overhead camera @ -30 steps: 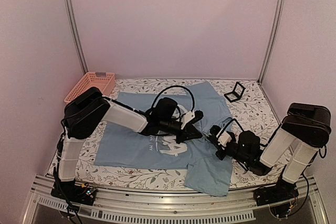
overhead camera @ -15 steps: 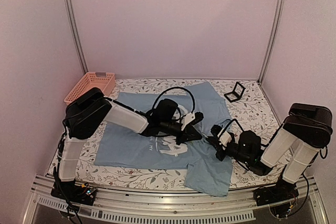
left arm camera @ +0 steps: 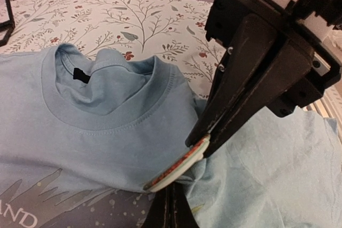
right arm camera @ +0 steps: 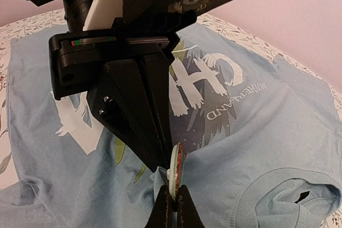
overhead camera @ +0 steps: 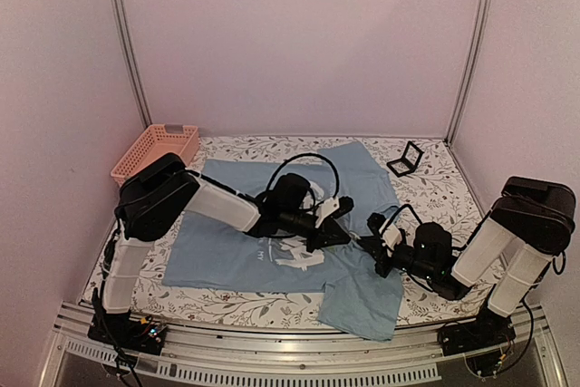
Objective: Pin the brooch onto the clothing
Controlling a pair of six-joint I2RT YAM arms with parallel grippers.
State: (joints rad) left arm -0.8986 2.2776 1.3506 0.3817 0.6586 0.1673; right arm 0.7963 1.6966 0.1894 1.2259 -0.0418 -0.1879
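The light blue T-shirt (overhead camera: 227, 242) lies flat on the table, its collar towards the right. My left gripper (overhead camera: 347, 233) is shut on a small pinched fold of shirt fabric below the collar (left arm camera: 171, 198). My right gripper (overhead camera: 369, 244) meets it tip to tip and is shut on the brooch (right arm camera: 176, 166), held on edge against that fold. In the left wrist view the brooch (left arm camera: 179, 168) shows an orange-green face and a white back. The right gripper (left arm camera: 207, 141) grips its upper end. In the right wrist view my left gripper (right arm camera: 160, 164) comes down from above to my right gripper (right arm camera: 173, 198).
A small black hinged case (overhead camera: 405, 159) stands open at the back right. An orange basket (overhead camera: 156, 149) sits at the back left corner. The table has a floral cloth (overhead camera: 435, 197), and pink walls close in at the back, left and right.
Both grippers have shifted slightly to the right and stay closed tip to tip. The shirt fabric between them has bunched a little more.
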